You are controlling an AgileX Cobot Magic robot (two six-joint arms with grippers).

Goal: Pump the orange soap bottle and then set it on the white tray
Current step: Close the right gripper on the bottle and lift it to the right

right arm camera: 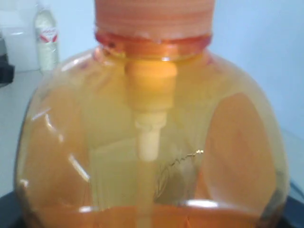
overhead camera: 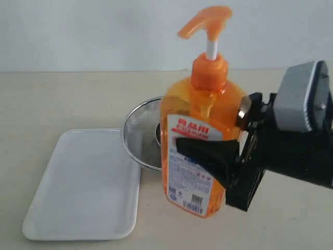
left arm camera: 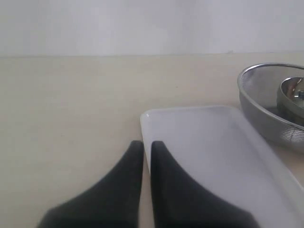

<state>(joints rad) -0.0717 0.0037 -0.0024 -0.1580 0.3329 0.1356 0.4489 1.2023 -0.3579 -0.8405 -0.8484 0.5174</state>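
- Right end effector (overhead camera: 205,148) grips the orange soap bottle (overhead camera: 203,99) across its label, beside the white tray (overhead camera: 86,187).
- Left end effector (left arm camera: 147,145) closed, at the tray's edge.

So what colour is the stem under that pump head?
The pump stem is white; the exterior view shows it best.

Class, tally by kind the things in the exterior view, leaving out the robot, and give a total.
orange soap bottle: 1
white tray: 1
steel bowls: 2, the mesh bowl and the smaller bowl inside it
Total: 4
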